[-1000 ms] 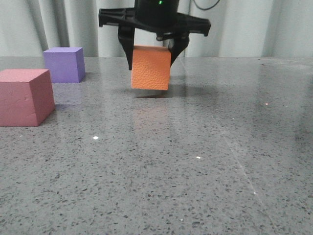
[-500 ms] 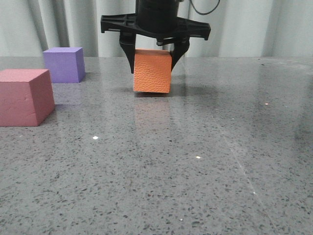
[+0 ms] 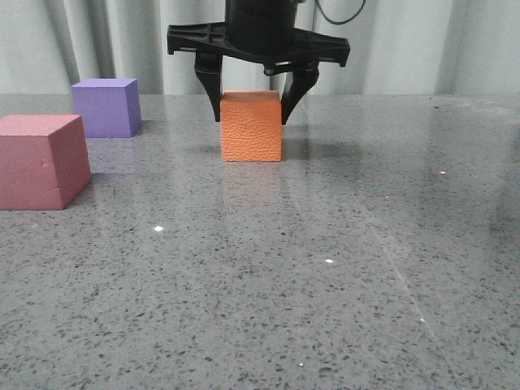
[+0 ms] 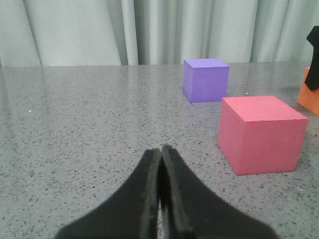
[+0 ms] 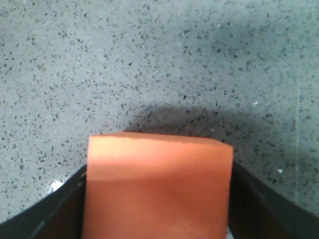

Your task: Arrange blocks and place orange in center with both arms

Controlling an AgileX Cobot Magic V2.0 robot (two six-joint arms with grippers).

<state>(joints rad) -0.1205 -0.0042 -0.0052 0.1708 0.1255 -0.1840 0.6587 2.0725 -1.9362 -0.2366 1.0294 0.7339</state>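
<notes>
- I found the orange cube (image 3: 252, 126) sitting flat on the grey speckled surface (image 3: 325, 268), roughly mid-width in the front view and set toward the far side.
- The right gripper (image 3: 250, 101) hung directly over it, its black fingers (image 3: 211, 89) flanking the upper part of the cube's two sides.
- Right jaws: spread about as wide as the cube. From the front view I saw a thin gap on the left finger's side; on the other side I could not tell whether the finger touched the foam. I logged them as parted, not clamped.
- In the right wrist view the orange cube (image 5: 157, 186) filled the space between the two fingers (image 5: 55, 209), with its shadow cast on the surface beyond it.
- The left gripper (image 4: 160, 149) was low over the surface, jaws pressed together with nothing between them.
- The pinkish-red cube (image 3: 42, 161) sat at the front view's left edge, nearest the camera; the purple cube (image 3: 106, 106) stood farther back behind it, apart from it.
- Both were well left of the orange cube, none of the three touching.
- Pale curtains (image 3: 97, 41) hung behind the surface.
</notes>
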